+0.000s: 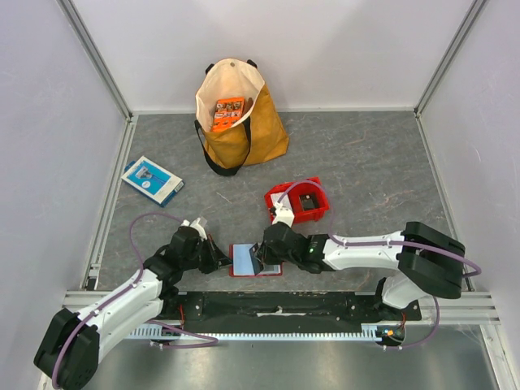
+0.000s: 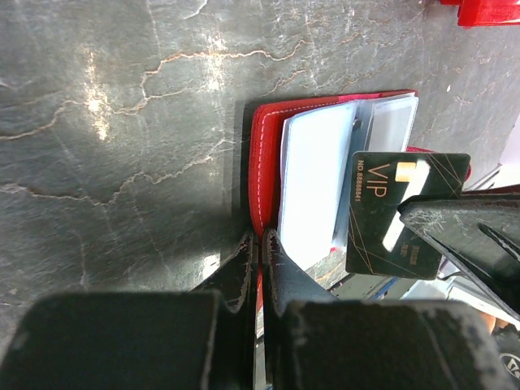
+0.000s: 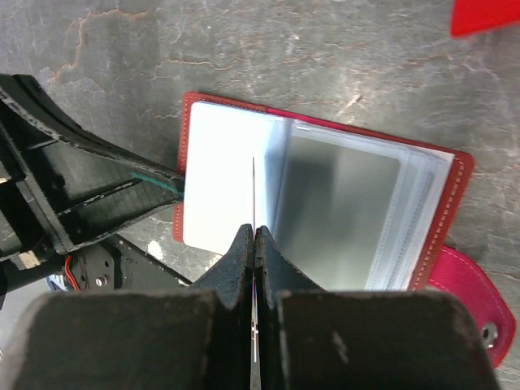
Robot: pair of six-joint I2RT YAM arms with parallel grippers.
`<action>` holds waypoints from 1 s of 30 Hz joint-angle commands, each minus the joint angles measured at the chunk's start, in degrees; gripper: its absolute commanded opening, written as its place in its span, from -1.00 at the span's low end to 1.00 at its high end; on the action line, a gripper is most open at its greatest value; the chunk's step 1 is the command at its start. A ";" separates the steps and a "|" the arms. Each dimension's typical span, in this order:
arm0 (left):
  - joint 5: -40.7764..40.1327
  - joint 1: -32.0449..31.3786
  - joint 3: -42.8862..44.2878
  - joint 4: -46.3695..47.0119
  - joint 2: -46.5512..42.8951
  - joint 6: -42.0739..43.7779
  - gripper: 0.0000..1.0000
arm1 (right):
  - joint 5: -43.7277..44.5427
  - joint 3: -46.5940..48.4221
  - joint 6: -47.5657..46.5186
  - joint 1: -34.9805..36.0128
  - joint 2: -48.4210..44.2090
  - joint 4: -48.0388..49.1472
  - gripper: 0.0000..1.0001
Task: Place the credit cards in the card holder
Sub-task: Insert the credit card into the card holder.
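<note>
One small flat red folding wallet [image 1: 242,262] lies open on the grey marbled table [image 1: 366,162], just ahead of the arm bases, and one dark grey VIP card [image 2: 406,213] shows. Both arms reach low and inward, meeting at the wallet. The left gripper [image 2: 260,244] is fully closed, pinching the wallet's red cover edge. The right gripper [image 3: 253,236] is fully closed on the card, holding it edge-on over the clear pockets

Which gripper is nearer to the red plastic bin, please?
Right. The right gripper, pinching a dark credit card over the open card holder, is just nearside of the red plastic bin; the left gripper clamps the holder's left edge, farther away.
</note>
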 commanded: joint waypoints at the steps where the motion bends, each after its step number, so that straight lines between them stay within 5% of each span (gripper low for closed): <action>1: -0.05 -0.28 -0.38 0.21 -0.21 -0.29 -0.96 | 2.80 -3.97 3.79 -0.44 -2.10 6.44 -1.00; 15: 0.12 -0.19 -0.29 0.30 -0.38 -0.73 -0.96 | 6.23 -14.43 13.02 -0.79 -0.87 20.49 -1.00; 30: 0.12 -0.19 -0.90 0.65 -0.56 -0.91 -0.96 | 1.66 -15.58 14.51 -1.14 6.95 29.13 -1.00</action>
